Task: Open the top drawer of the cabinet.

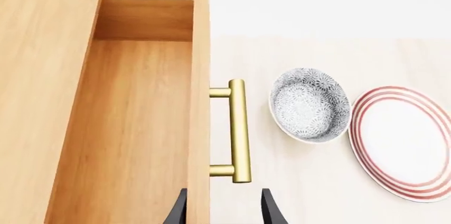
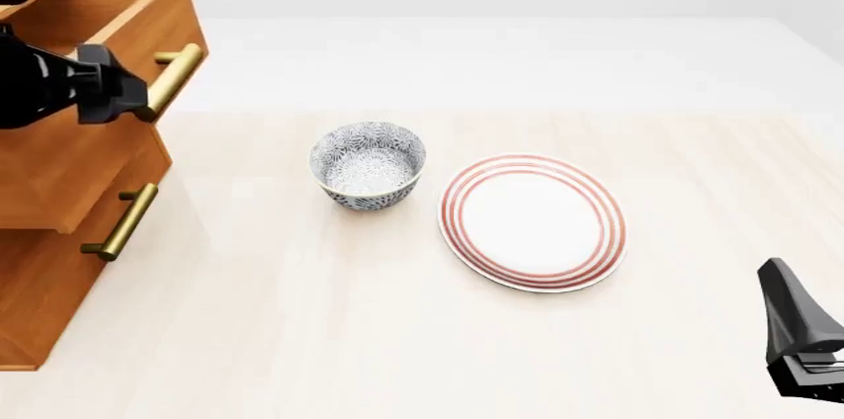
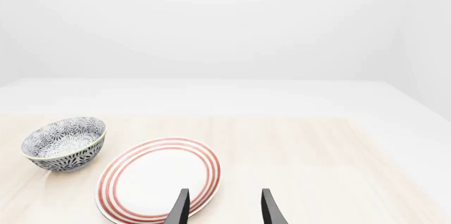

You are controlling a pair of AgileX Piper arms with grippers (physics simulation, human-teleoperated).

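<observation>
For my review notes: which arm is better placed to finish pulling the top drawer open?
Left. Its gripper sits at the top drawer's brass handle, jaws straddling it. The right gripper hovers far off, to the right of the plate.

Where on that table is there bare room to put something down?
Bare wood lies right of the striped plate, in front of the bowl and plate, and behind them to the table's far edge. It is crowded at the cabinet, where the top drawer juts out.
</observation>
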